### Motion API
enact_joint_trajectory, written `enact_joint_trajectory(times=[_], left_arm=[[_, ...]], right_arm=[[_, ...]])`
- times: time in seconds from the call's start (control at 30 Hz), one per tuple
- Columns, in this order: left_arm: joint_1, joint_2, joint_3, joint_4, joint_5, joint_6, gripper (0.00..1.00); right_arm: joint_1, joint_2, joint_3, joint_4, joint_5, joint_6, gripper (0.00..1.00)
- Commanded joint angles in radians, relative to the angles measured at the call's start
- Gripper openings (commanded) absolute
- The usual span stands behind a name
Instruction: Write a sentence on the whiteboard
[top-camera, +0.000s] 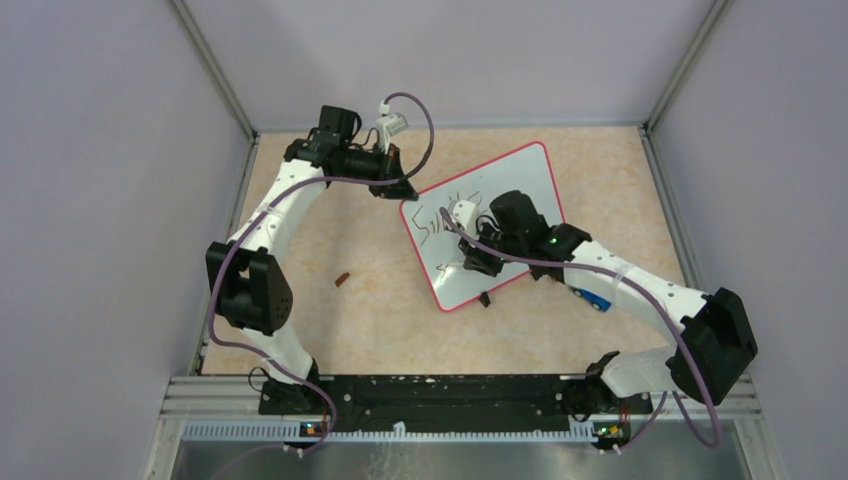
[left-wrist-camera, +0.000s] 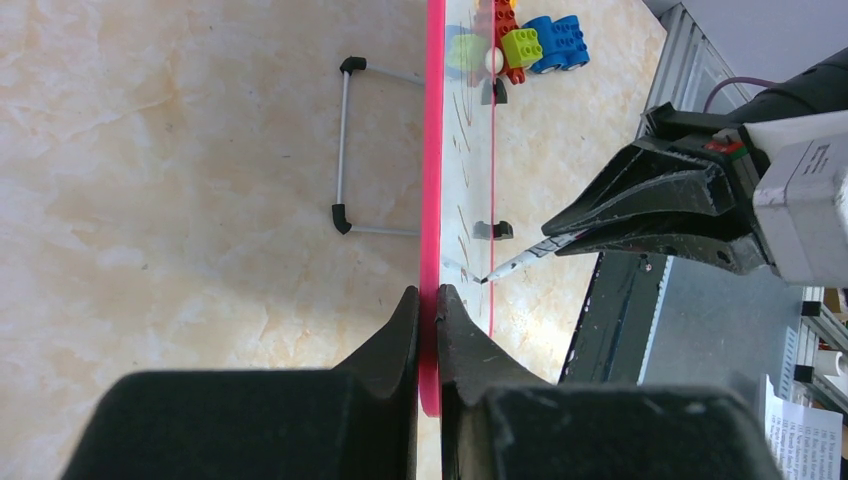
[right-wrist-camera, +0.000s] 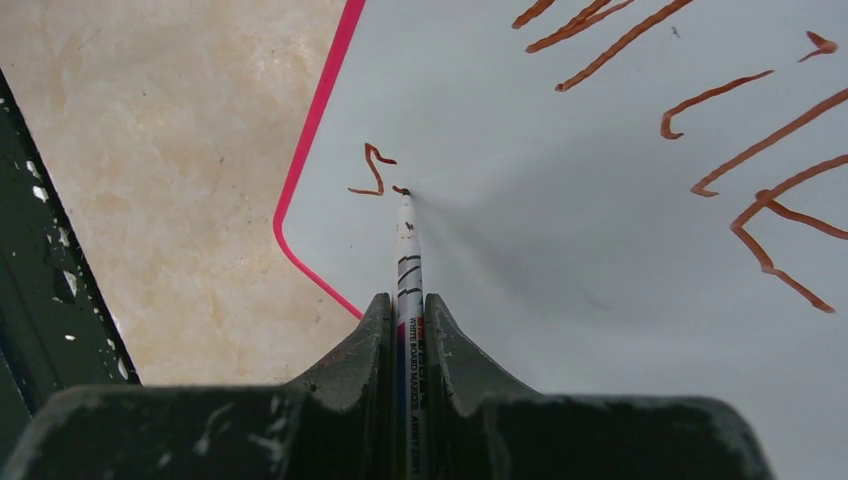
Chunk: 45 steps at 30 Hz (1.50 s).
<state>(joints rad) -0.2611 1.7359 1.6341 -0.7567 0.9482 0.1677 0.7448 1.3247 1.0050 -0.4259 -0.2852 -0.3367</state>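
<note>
The whiteboard (top-camera: 522, 176) with a pink rim lies tilted at the table's middle. My left gripper (top-camera: 398, 190) is shut on the rim at the board's far left corner; the left wrist view shows the rim (left-wrist-camera: 435, 150) edge-on between my left gripper's (left-wrist-camera: 428, 302) jaws. My right gripper (right-wrist-camera: 408, 312) is shut on a white marker (right-wrist-camera: 407, 245), whose tip touches the board (right-wrist-camera: 560, 220) near its rounded corner. The sentence shows as brownish-red strokes (right-wrist-camera: 765, 205) above and one small mark (right-wrist-camera: 372, 170) beside the tip. My right gripper (top-camera: 476, 262) hides part of the writing (top-camera: 440, 222).
A small brown cap (top-camera: 343, 280) lies on the table left of the board. Coloured toy blocks (left-wrist-camera: 530, 45) sit off the board's near edge, toward its right end, partly under the right arm (top-camera: 592, 298). A wire stand leg (left-wrist-camera: 345, 150) sticks out behind the board. Walls and rails enclose the table.
</note>
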Motion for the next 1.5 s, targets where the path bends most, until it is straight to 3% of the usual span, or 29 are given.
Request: enact_joint_trajectory(times=[0.0, 1.0, 1.47], left_arm=[[-0.023, -0.013, -0.027, -0.04, -0.012, 0.017, 0.0], [-0.023, -0.008, -0.035, -0.04, -0.014, 0.024, 0.0], [-0.023, -0.006, -0.032, -0.039, -0.013, 0.018, 0.0]], right_arm=[[-0.04, -0.007, 0.071, 0.038, 0.018, 0.01, 0.0], [0.03, -0.012, -0.026, 0.012, -0.051, 0.016, 0.0], [-0.042, -0.044, 0.007, 0.071, -0.013, 0.065, 0.0]])
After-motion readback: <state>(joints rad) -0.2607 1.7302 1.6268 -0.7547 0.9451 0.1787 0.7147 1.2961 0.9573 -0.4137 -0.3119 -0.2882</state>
